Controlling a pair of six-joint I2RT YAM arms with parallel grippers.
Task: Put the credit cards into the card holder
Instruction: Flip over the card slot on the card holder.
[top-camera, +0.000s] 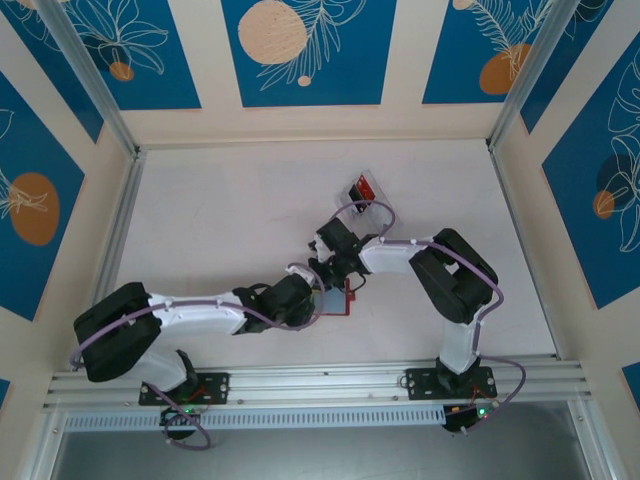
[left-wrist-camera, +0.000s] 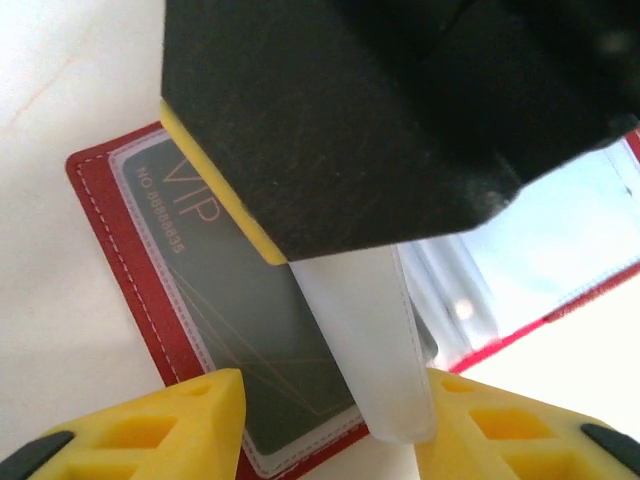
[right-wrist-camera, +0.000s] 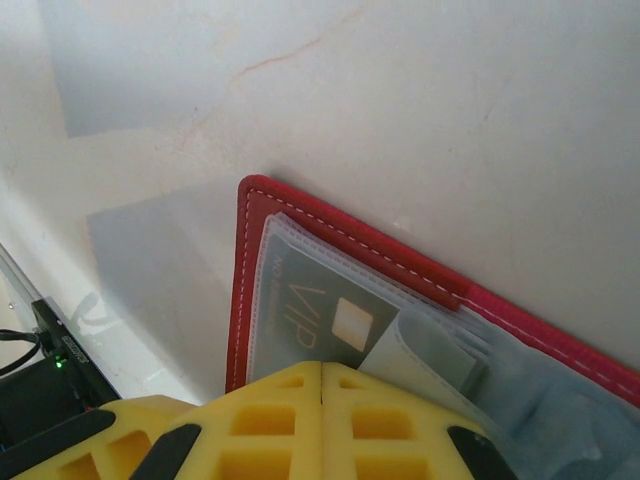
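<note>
The red card holder (top-camera: 341, 302) lies open on the table in front of both arms, its clear inner sleeves showing. A black VIP credit card (left-wrist-camera: 240, 330) sits inside the left sleeve of the card holder (left-wrist-camera: 110, 200). A loose clear sleeve flap (left-wrist-camera: 370, 340) curls over the card. My left gripper (left-wrist-camera: 330, 400) hovers low over the holder's near edge, open, with the flap's end between its yellow fingers. My right gripper (right-wrist-camera: 321, 368) is shut, its tips pinching the clear sleeve in the card holder (right-wrist-camera: 250, 260). A red credit card (top-camera: 366, 188) lies further back.
The red card rests in a clear plastic tray (top-camera: 375, 203) behind the right arm (top-camera: 450, 275). The two grippers (top-camera: 318, 298) (top-camera: 338, 278) crowd close together over the holder. White tabletop spreads to the left and back, with walls on three sides.
</note>
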